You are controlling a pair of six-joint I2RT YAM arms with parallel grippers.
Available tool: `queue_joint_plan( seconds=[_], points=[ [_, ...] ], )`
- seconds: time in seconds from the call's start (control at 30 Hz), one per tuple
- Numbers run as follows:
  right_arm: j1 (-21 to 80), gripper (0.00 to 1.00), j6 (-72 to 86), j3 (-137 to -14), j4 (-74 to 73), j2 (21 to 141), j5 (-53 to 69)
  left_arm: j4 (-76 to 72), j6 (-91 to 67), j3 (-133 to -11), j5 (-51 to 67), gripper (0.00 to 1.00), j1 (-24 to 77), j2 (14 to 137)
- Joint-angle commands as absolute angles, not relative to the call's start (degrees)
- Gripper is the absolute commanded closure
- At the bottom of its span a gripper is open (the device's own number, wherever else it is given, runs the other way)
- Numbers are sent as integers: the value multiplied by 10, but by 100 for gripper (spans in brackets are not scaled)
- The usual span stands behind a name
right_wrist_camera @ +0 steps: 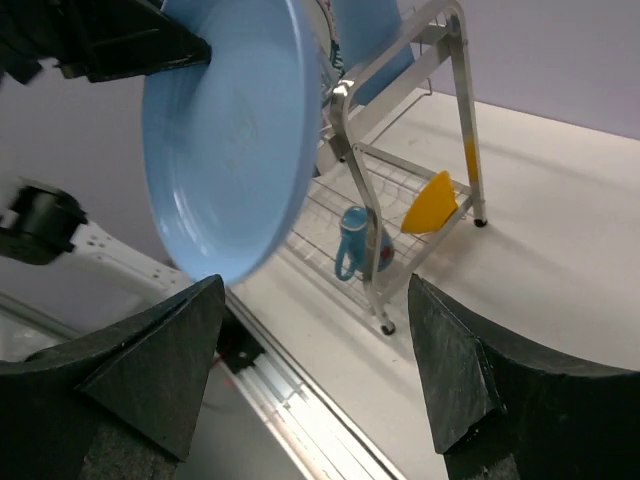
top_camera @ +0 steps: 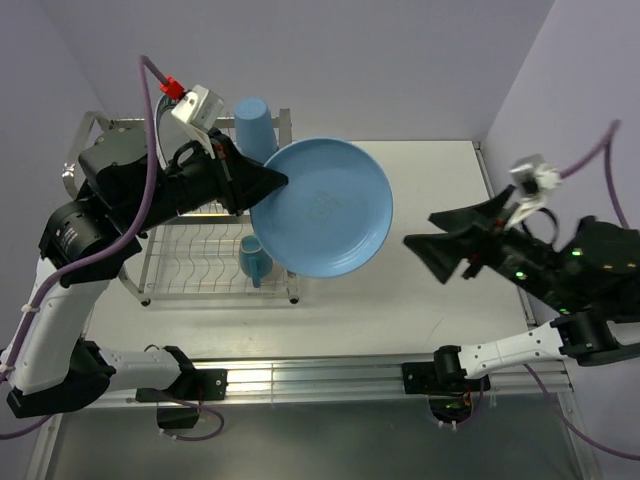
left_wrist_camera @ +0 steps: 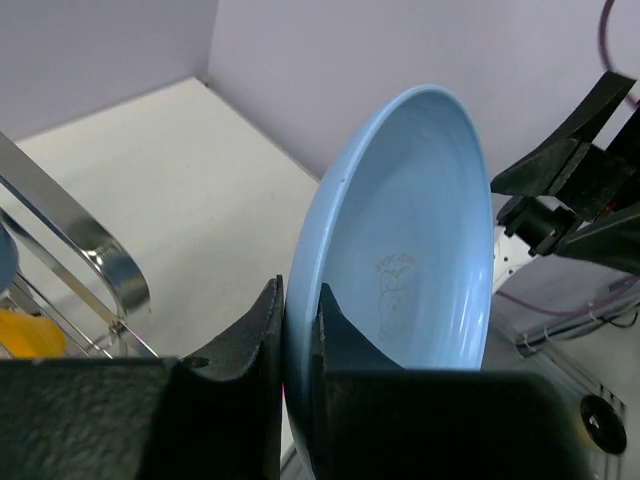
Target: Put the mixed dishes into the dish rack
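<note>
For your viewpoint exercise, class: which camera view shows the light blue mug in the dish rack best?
Right wrist: the light blue mug shows from the side, handle included, on the lower tier of the dish rack. Top external shows it from above only. Left wrist does not show it.

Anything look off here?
Nothing stands out. The left tool grips the blue plate by its rim, on edge, in the air by the rack; mug and yellow bowl sit in its lower tier. No spills.

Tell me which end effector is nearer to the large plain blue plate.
Left. The left end effector clamps the blue plate; the right end effector hovers open, apart from it.
</note>
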State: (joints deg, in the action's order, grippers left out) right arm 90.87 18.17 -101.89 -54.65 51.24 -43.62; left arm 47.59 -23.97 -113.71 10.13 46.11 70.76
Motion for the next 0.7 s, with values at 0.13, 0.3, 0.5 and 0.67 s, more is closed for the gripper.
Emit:
queue_joint_plan(
  seconds=[0.13,0.3,0.5,0.67],
  points=[
    [907,19,249,-928,-470,420,-360,332,-193,-1144,-33,100,463,668],
    [907,19,298,-836,-452,389,-373,265,-131,-1143,-147,100,463,642],
    [906,25,365,-699,-424,347,-395,228,-11,-1208,-283,100,463,660],
    [906,43,414,-629,-412,340,-400,184,85,-1188,-392,100,463,650]
  ],
)
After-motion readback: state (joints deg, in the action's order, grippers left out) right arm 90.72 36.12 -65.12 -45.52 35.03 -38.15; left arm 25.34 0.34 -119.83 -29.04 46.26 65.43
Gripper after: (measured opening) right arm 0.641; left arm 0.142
